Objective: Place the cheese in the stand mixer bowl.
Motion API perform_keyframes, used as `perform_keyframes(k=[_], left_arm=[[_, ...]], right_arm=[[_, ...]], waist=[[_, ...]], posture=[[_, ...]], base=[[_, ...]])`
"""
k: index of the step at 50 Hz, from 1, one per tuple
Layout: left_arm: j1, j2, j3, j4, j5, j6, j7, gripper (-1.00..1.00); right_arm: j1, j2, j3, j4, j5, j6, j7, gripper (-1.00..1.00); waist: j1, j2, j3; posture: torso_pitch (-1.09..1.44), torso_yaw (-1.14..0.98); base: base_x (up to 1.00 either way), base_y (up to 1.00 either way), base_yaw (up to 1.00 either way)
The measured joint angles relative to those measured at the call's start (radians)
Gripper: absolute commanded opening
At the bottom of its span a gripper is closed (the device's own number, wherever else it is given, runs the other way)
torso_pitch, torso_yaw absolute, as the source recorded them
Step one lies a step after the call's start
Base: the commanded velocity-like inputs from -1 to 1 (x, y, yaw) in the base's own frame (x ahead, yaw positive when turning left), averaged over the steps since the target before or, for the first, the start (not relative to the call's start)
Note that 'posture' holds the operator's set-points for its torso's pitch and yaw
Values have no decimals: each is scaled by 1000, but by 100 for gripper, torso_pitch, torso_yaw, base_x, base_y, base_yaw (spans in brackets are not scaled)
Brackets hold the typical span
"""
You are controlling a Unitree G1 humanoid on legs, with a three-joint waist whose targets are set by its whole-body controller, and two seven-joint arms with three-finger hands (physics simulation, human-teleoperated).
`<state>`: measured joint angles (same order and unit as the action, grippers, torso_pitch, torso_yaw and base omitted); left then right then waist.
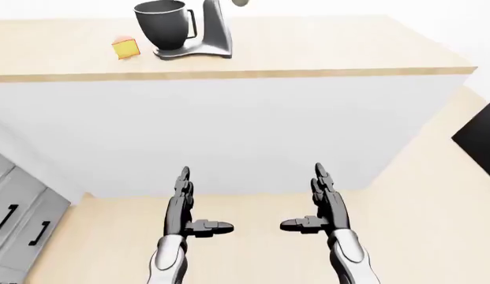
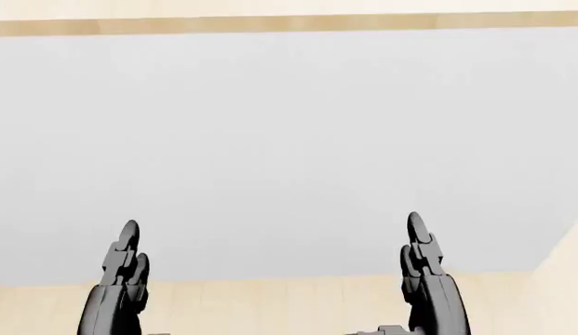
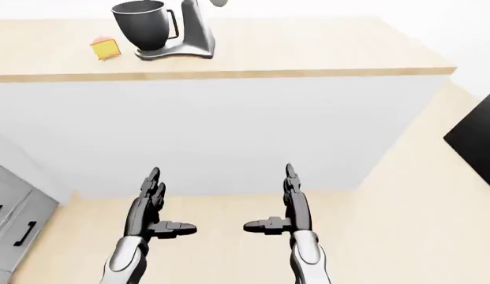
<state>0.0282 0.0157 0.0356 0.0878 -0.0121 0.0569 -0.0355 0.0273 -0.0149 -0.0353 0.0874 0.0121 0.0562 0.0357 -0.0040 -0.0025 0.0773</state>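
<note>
Pale wood flooring [image 1: 252, 248] ran under the robot and up to a long white bench [image 1: 229, 130] with a light wooden top, which filled most of what I could see from where I stood. Both arms were stretched out low over the floor, well short of the bench and touching nothing. The left hand [image 1: 184, 204] was spread wide, its two long fingers pointing straight up the left-eye view toward the white panel and its thumb jutting sideways toward the other hand; it held nothing. The right hand [image 1: 322, 201] mirrored it, fingers straight and apart, thumb turned inward toward the left one, equally empty. The two thumbs pointed at each other across a clear gap. Up on the bench top, near the upper left of the left-eye view, the cheese [image 1: 125, 48] sat as a small yellow-orange wedge, just beside the stand mixer bowl [image 1: 164, 25], on that bowl's left and apart from it. The bowl was dark grey with a handle on its right side, seated on the grey stand mixer [image 1: 205, 38] whose column rose out of the top of the view. Grey drawer fronts [image 1: 16, 219] with dark handles stood at the lower left, and a flat black shape [image 1: 477, 142] cut in at the right edge.
</note>
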Motion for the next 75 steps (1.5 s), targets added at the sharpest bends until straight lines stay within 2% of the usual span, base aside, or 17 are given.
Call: perform_keyframes(k=[1,3,5,7,16,18,20,23,26,35,43,59,64,67,68,71,75], left_arm=[[-1,2,1,-17,-1,-3,-1,100],[-22,5,5,-60,-1,-28,0,100],[-24,5,5,-71,2,-48,0,100],[-9,3,1,-73,4,-41,-2,100],[-14,5,4,-85,11,-10,-2,100],[-11,5,3,-111,16,-6,0,100],[-7,6,3,-217,20,61,4,100],[-31,8,7,-309,23,99,7,100],[-34,6,5,-305,28,75,8,100],[-51,14,20,-391,34,190,10,100],[-102,22,31,-528,28,278,13,100],[-139,36,54,-667,24,391,21,100],[-153,37,52,-684,19,427,19,100],[-171,46,66,-696,12,431,18,100],[-170,51,74,-694,11,426,20,100],[-167,55,93,-682,11,428,28,100],[-175,60,94,-701,5,443,29,100]], right_arm=[[1,0,0,-19,0,1,-2,100],[-16,-2,-8,-66,0,-15,-12,100],[-19,0,-9,-70,-1,-30,-20,100],[-7,2,-10,-60,5,-30,-22,100],[4,-3,-8,-106,-3,-2,-31,100],[3,-3,-12,-135,-5,-7,-30,100],[-12,-16,-12,-251,-21,65,-34,100],[-57,-19,-27,-358,-40,93,-38,100],[-66,-17,-23,-382,-47,82,-35,100],[-64,-23,-36,-411,-62,170,-26,100],[-109,-38,-54,-531,-79,231,-17,100],[-157,-48,-21,-616,-208,370,0,100],[-152,-53,-54,-602,-238,387,4,100],[-155,-50,-54,-611,-248,395,2,100],[-155,-44,-45,-619,-250,396,3,100],[-158,-40,-22,-626,-250,401,12,100],[-169,-44,-33,-630,-250,408,14,100]], waist=[[-1,-4,-10],[6,-4,-60],[7,-10,-41],[8,-9,-54],[8,-4,-61],[8,-4,-65],[7,-3,-58],[9,-4,-74],[9,-6,-88],[9,-5,-61],[8,-4,-68],[11,-4,-63],[-3,24,-56],[-2,62,-55],[3,53,-49],[3,56,-48],[-2,22,-49]], posture=[[0,0],[0,0],[0,0],[0,0],[0,0],[0,0],[0,0],[0,0],[0,0],[0,0],[0,0],[0,0],[0,0],[0,0],[0,0],[0,0],[0,0]], base=[[0,0,0],[0,0,0],[0,0,0],[0,0,0],[0,0,0],[0,0,0],[0,0,0],[0,0,0],[0,0,0],[0,0,0],[0,0,0],[0,1,0],[0,21,0],[0,21,0],[0,21,0],[0,22,0],[0,25,0]])
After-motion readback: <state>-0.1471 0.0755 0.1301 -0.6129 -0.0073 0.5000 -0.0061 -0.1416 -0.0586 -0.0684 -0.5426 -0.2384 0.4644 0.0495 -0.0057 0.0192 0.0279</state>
